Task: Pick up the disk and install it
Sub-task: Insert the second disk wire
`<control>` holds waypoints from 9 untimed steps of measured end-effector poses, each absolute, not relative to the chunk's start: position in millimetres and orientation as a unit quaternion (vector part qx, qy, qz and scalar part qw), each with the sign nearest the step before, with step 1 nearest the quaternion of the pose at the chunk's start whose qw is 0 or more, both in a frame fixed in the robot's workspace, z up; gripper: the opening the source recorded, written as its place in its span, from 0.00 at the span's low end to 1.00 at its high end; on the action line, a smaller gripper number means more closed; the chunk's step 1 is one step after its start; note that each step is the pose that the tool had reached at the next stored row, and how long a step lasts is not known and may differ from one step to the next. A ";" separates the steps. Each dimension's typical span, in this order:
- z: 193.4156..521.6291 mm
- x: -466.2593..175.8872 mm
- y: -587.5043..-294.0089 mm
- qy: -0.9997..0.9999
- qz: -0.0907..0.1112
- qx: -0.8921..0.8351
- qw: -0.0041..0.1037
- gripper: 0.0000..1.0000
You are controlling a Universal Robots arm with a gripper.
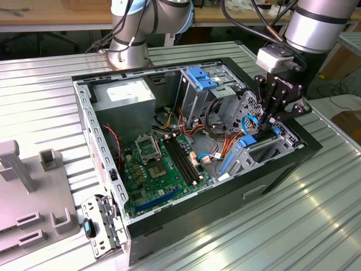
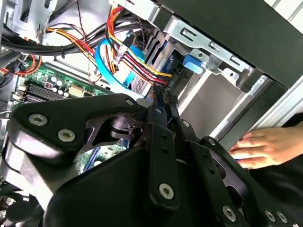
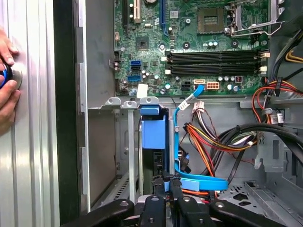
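My fingers are pinched narrow on the rear edge of the disk. The disk stands on edge in the drive cage, long axis running straight ahead from my grip toward the motherboard.

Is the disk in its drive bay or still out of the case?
In: the disk stands edge-up inside the bay slot, with the pincer closed at its end.

A ribbed metal table carries the open computer case. Beside the case lies a grey fixture plate, and against its corner, seemingly, a detached metal bracket.
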State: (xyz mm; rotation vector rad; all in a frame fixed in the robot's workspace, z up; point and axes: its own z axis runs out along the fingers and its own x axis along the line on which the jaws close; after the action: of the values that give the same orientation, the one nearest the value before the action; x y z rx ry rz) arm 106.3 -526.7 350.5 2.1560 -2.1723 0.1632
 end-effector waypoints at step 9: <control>349.8 106.3 -539.0 -0.709 0.029 0.704 0.014 0.16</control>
State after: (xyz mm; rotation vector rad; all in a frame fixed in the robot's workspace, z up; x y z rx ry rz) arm 106.3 -539.0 349.8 2.1936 -2.2087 0.0891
